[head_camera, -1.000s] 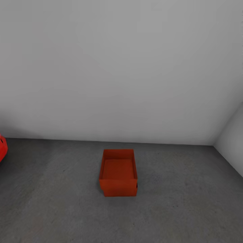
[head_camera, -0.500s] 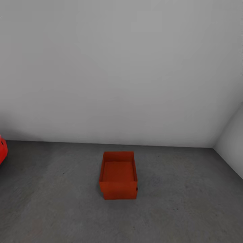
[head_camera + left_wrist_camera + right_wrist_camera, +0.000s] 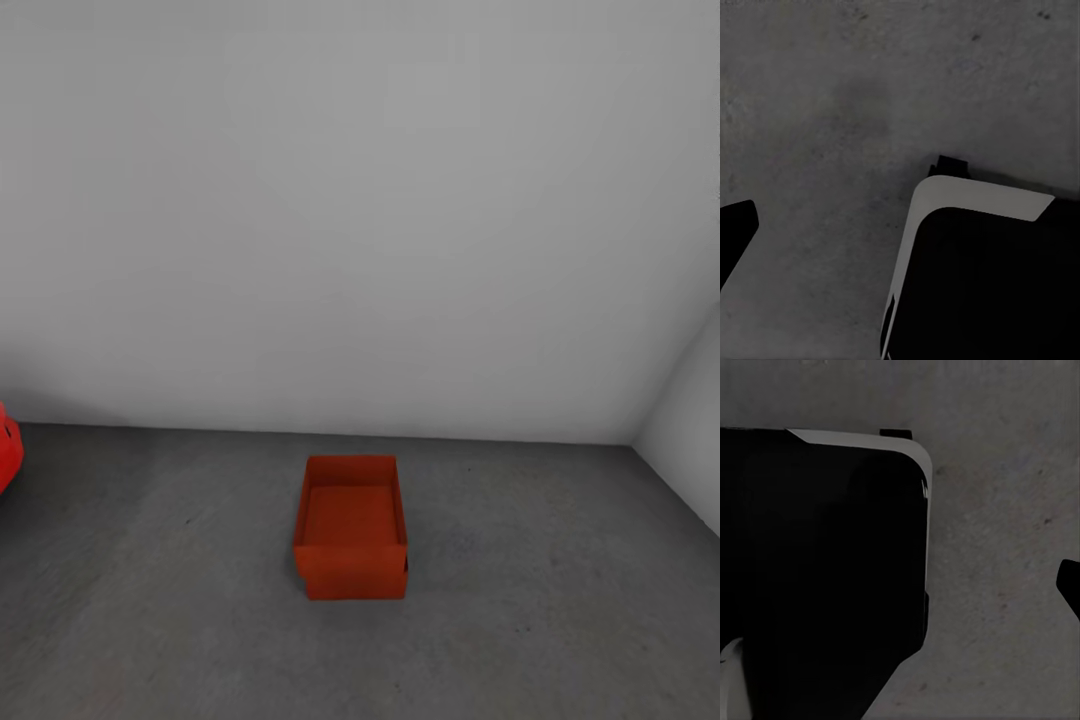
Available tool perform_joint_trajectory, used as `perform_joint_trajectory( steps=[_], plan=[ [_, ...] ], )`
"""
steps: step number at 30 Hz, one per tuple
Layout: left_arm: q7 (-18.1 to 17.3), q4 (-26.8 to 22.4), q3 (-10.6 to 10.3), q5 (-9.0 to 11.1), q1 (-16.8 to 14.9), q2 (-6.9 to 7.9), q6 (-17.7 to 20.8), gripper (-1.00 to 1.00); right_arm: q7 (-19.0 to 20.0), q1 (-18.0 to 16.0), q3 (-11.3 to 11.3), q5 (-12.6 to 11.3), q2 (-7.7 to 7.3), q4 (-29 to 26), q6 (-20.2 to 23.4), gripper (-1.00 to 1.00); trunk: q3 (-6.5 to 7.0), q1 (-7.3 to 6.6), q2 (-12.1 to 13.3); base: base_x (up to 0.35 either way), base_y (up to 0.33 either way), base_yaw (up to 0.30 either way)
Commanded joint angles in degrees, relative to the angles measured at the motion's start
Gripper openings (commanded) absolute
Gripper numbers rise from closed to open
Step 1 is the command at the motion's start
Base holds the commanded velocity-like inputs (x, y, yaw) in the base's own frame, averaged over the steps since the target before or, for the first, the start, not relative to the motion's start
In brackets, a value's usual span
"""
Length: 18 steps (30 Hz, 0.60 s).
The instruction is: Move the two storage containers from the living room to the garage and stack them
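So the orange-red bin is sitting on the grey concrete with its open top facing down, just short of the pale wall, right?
Not quite. The head view shows the orange-red bin on the grey concrete floor just short of the pale wall, but its open top faces up: you can see into it.

The floor [image 3: 560, 620] looks like bare concrete, dark grey and matt, with a faint mottling and small dark specks; up close in the left wrist view [image 3: 832, 112] its surface reads slightly rough and grainy. The wall [image 3: 360, 200] behind is plain pale grey, smooth and flat, like painted plaster, with no shine. The storage container [image 3: 350, 528] looks like orange-red plastic, smooth-sided with a dull, even finish and no highlights. At the left edge of the head view, a rounded bright red object [image 3: 8, 450] seems to be plastic too. The robot's base [image 3: 817, 570] appears as smooth black casing with a pale grey, satin-looking rim.
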Motion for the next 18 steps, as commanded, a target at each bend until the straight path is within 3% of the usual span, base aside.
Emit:
perform_joint_trajectory(
  steps=[1, 18],
  plan=[
    [0.01, 0.06, 0.24, 0.34, -0.04, -0.01, -0.24, 1.0, -0.09, -0.08, 0.48, -0.43, 0.01, 0.19, -0.34, 1.0, 0.03, 0.01, -0.05, 0.0, 0.0, 0.0],
    [0.01, 0.06, 0.24, 0.34, -0.04, -0.01, -0.24, 1.0, -0.08, -0.08, 0.48, -0.43, 0.02, 0.19, -0.33, 1.0, 1.62, 0.01, -0.05, 0.0, 0.0, 0.0]
  ],
)
